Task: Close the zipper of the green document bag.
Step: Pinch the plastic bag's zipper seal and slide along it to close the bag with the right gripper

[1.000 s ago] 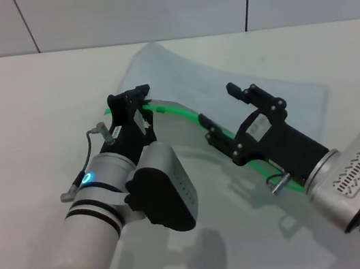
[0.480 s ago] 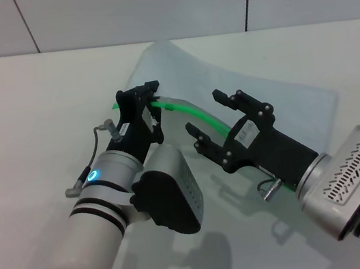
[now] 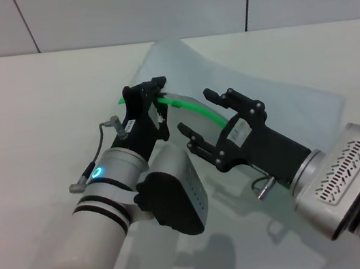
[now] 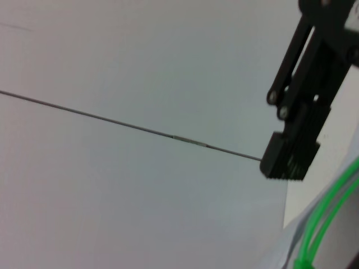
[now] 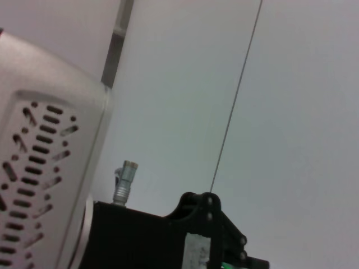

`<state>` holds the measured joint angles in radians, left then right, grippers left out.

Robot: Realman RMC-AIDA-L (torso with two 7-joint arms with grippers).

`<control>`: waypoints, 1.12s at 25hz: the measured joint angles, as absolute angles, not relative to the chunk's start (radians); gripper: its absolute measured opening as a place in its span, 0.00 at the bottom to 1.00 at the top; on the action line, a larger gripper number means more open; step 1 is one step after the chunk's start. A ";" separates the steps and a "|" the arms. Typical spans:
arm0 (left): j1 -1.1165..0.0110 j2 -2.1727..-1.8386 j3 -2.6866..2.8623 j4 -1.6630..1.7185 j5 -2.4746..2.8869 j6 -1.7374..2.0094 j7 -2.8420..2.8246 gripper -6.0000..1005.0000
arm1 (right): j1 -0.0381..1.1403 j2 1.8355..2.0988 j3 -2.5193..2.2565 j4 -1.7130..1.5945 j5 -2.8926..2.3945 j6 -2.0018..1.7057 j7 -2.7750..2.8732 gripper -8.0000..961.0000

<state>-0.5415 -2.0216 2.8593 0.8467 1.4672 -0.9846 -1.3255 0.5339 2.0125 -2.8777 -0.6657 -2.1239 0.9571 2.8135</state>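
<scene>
Nearest the camera in the head view, two robot arms reach forward over a white table. The left arm, white with a glowing blue ring at its wrist, ends in a black left gripper whose jaws are pinched tight on the far-left end of the zipper, a thin bright green strip. To its right, the right arm's silver wrist leads to a black right gripper with its two fingers spread wide apart, one on either side of the green strip and holding nothing; whether they touch the strip cannot be told. The zipper curves from the left gripper's tips back under the right gripper toward that arm's wrist. Beyond both grippers lies the green document bag, a large flat pouch of translucent pale plastic, spread across the table, with its left corner lifted and bowed upward. Behind it stands a grey panelled wall. The left wrist view shows a black finger against that wall, with two green lines of zipper at one corner.
</scene>
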 joint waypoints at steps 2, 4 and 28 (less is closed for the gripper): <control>-0.542 -2.022 2.859 0.847 1.478 -0.984 -1.327 0.08 | 0.540 2.013 -2.878 -0.666 -2.125 0.952 2.812 0.70; -0.543 -2.022 2.859 0.847 1.484 -0.983 -1.328 0.08 | 0.544 2.013 -2.878 -0.666 -2.125 0.950 2.812 0.70; -0.543 -2.022 2.859 0.850 1.522 -0.972 -1.325 0.09 | 0.588 2.014 -2.871 -0.634 -2.123 0.878 2.793 0.63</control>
<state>-0.5433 -2.0216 2.8593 0.8501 1.5217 -0.9723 -1.3248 0.5884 2.0138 -2.8707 -0.6339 -2.1233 0.8780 2.7929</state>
